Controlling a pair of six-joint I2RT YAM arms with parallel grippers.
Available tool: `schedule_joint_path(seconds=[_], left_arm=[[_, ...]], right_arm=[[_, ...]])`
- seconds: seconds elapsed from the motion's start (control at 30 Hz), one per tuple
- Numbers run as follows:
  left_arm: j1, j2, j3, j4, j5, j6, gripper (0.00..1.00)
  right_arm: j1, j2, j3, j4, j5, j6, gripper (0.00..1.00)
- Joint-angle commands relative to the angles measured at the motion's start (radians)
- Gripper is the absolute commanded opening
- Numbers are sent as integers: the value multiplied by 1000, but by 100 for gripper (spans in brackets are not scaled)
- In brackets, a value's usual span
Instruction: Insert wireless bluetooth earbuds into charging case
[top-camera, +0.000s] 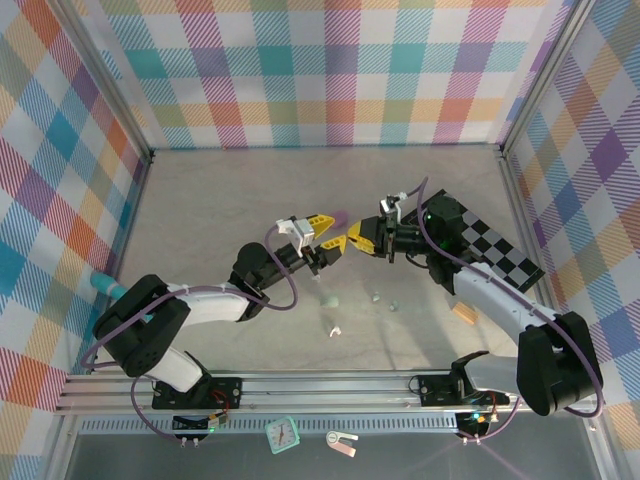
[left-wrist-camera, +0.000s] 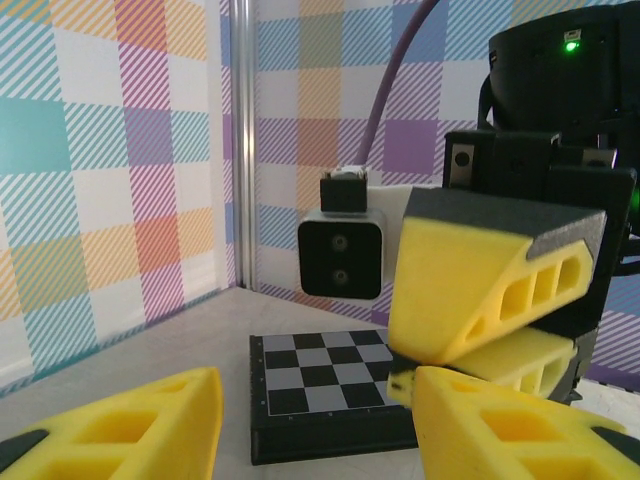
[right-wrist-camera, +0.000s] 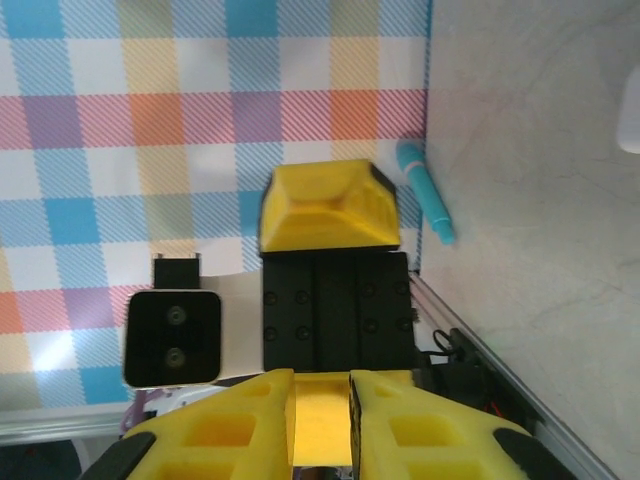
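Small earbuds lie on the table in front of the arms: a mint one (top-camera: 330, 300), two more (top-camera: 376, 295) (top-camera: 394, 307) and a white one (top-camera: 335, 330). A pale purple rounded piece (top-camera: 340, 216), perhaps the charging case, sits just beyond the grippers. Both grippers meet tip to tip above the table's middle. My left gripper (top-camera: 330, 235) (left-wrist-camera: 315, 430) is open, its yellow fingers (left-wrist-camera: 150, 430) wide apart with nothing between them. My right gripper (top-camera: 358, 238) (right-wrist-camera: 320, 425) is almost closed, its tip against the left gripper's right finger (left-wrist-camera: 520, 430). No earbud shows in either grip.
A black checkerboard (top-camera: 495, 245) (left-wrist-camera: 320, 380) lies on the right under the right arm, a wooden block (top-camera: 464, 312) near it. A blue pen (top-camera: 105, 287) (right-wrist-camera: 425, 190) lies by the left wall. A small clock (top-camera: 283, 433) sits in front of the rail.
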Motion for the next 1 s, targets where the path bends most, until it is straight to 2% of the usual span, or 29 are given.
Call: schedule_joint_path(seconds=[0.0,0.1,0.3,0.4,0.5,0.73,0.83,0.97], left_arm=[[14,9,31,49,20,-9,52],[21,4,21,40,5,-9,55],[35,-38,-16,-61,-58,30,70],[45,-68,-35,-110,-90,45,77],[86,-92,-60,-124,-114,-7,83],[212,-188,-123,-266,-185,-113,96],[252,-274,-115,-480,-258,-167,100],[305,-357,-107,-655,-264,-235,100]], right_arm=[[4,-29,46,-142,34,-127,25],[5,-49,70,-294,89,-244,32],[8,-79,106,-609,212,-493,48],[31,-79,103,-712,256,-585,55],[84,-79,83,-776,317,-652,60],[248,-62,20,-785,458,-765,73],[342,-55,-8,-736,553,-903,81],[458,-54,-90,-568,631,-1122,91]])
